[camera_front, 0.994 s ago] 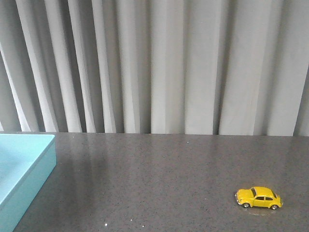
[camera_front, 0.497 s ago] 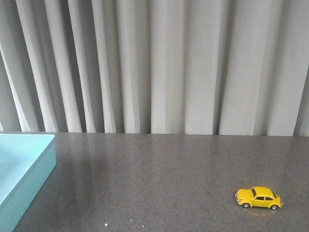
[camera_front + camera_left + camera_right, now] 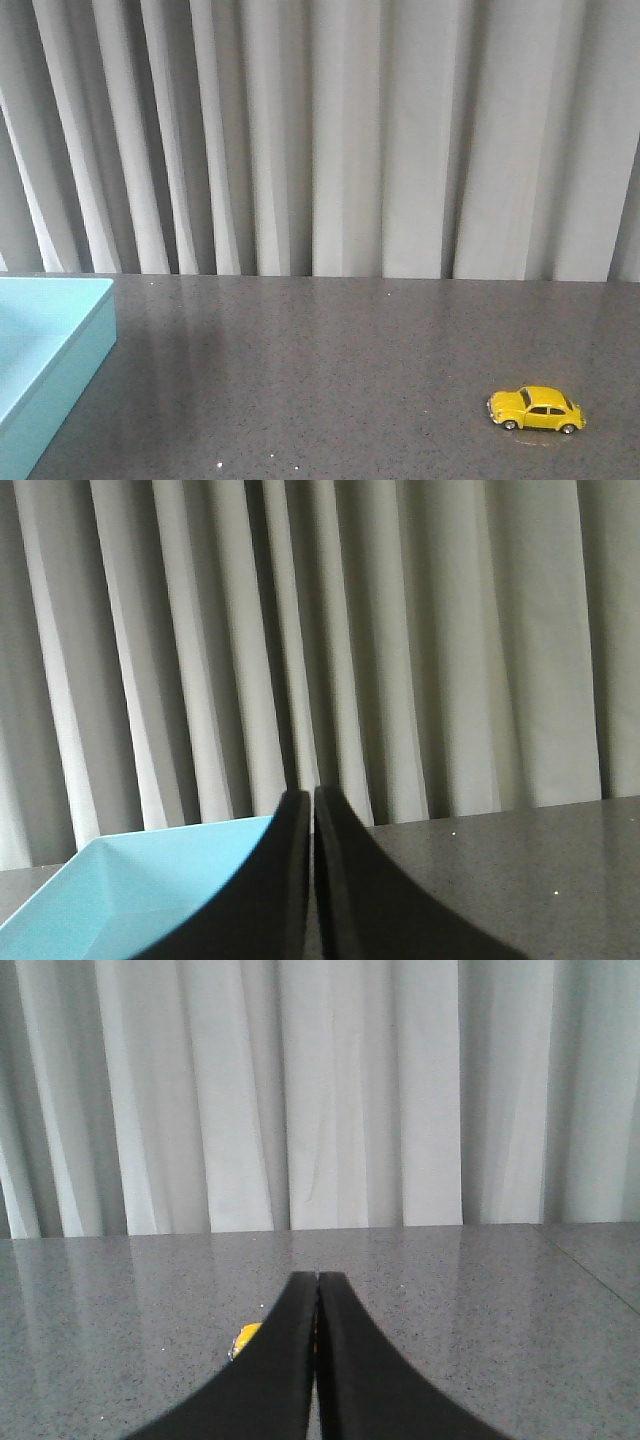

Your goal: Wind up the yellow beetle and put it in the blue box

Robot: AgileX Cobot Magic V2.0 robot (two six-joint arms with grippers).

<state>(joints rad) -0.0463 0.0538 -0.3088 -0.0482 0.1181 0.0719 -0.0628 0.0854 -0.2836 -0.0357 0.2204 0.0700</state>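
The yellow beetle (image 3: 536, 409) stands on its wheels on the dark speckled table at the front right, side-on, nose to the left. The blue box (image 3: 45, 350) sits at the left edge, partly cut off. Neither gripper shows in the front view. In the left wrist view my left gripper (image 3: 312, 798) is shut and empty, with the blue box (image 3: 130, 900) just beyond its fingers. In the right wrist view my right gripper (image 3: 317, 1278) is shut and empty; a sliver of the yellow beetle (image 3: 244, 1338) peeks out behind one finger.
A grey pleated curtain (image 3: 320, 140) hangs behind the table's far edge. The dark table top (image 3: 320, 370) stretches between the box and the car.
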